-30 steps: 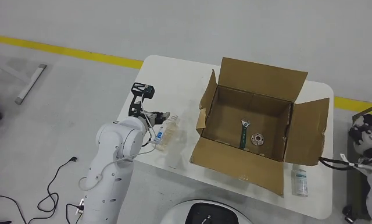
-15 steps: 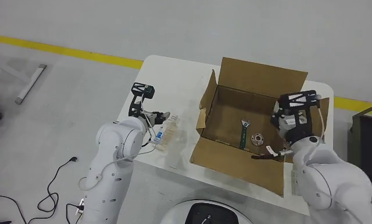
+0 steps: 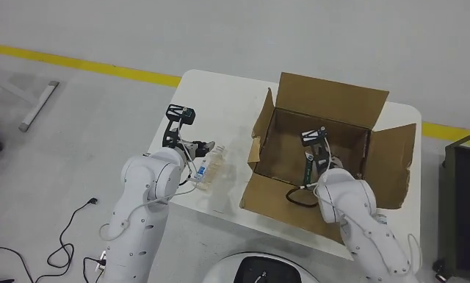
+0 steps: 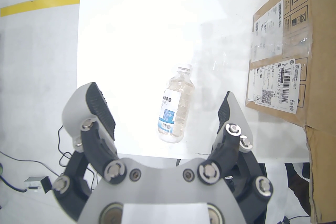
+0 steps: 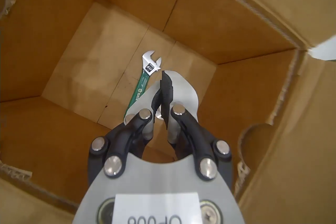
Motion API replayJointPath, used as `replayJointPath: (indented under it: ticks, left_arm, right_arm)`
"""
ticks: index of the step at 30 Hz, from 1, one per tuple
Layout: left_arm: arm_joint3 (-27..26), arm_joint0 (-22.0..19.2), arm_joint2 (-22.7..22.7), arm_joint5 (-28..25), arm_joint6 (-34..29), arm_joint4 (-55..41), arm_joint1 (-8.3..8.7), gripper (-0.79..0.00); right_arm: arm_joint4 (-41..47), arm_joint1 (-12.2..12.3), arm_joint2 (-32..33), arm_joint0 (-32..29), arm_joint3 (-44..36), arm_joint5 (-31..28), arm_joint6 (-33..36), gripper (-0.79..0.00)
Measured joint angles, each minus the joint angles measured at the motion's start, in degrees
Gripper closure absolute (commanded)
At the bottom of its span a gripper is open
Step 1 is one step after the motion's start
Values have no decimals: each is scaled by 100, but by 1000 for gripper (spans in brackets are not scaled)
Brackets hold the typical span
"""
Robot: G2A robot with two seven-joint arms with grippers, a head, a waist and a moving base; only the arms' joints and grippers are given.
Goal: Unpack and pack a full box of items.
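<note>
Green-handled wrench (image 5: 143, 83) lies lengthwise just beyond my right tool (image 5: 163, 92), handle toward it. That tool is closed and empty; my left tool (image 4: 160, 99) is spread wide.

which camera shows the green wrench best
The right wrist view: the wrench lies large on the box floor, head clear, handle end behind the shut right gripper. The top view gives a small sliver beside the arm; the left wrist view faces the box's outside.

I read bright, even overhead light in top view. Table (image 4: 136, 25) blown out white in left wrist view; glare hazes box (image 4: 278, 51) label. Box inside dimmer in right wrist view, walls shaded. Wrist view edges bow outward.
</note>
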Motion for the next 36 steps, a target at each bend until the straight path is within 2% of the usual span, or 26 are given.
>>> replayJointPath:
  ticks: [12, 15, 19, 22, 24, 25, 36]
  left_arm:
    - [0, 0, 0, 0, 0, 0, 0, -785]
    - [0, 0, 0, 0, 0, 0, 0, -785]
    - [0, 0, 0, 0, 0, 0, 0, -785]
    - [0, 0, 0, 0, 0, 0, 0, -785]
    - [0, 0, 0, 0, 0, 0, 0, -785]
    - [0, 0, 0, 0, 0, 0, 0, -785]
    - [0, 0, 0, 0, 0, 0, 0, -785]
  right_arm:
    - [-19, 1, 28, -32, 46, -11, -53, 0]
    - [-121, -16, 106, -33, 247, 73, -73, 0]
    - [140, -136, -36, 384, 865, 465, 230, 0]
    - [265, -236, -253, 778, 1392, 630, 448, -68]
    - [250, -291, -386, 968, 1656, 710, 559, -197]
    - [238, -323, -459, 1064, 1792, 758, 614, -222]
    - [474, -491, -551, 1388, 2551, 822, 711, -262]
